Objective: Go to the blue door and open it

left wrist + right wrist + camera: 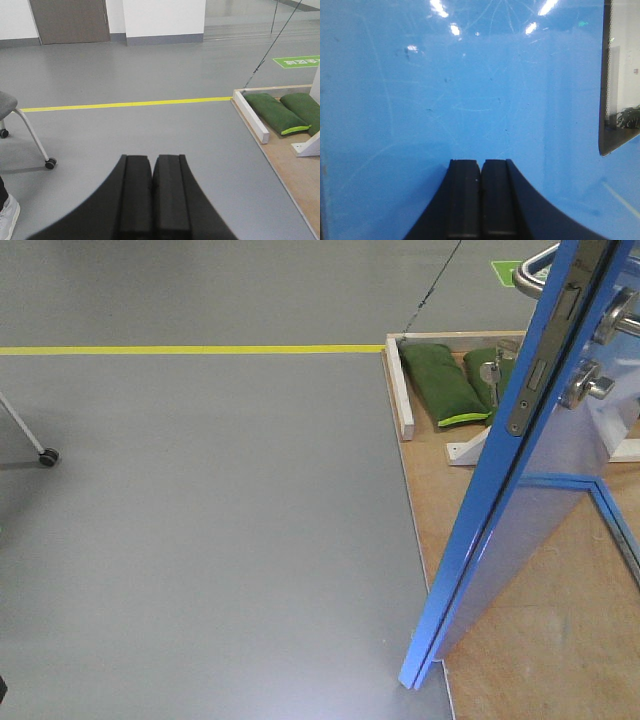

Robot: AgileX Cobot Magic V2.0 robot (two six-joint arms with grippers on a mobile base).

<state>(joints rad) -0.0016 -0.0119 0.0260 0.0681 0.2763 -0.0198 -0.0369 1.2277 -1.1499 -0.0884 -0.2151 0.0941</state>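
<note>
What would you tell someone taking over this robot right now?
Left gripper: shut, empty, pointing out over the floor.
Right gripper: shut, empty, tips close to the door face; I cannot tell if they touch.
Door: stands ajar, latch plate exposed on its free edge; neither gripper is on the handle.
Done: robot is at the door, and the door is partly open.
Left: probably push it wider with the right arm.
</note>
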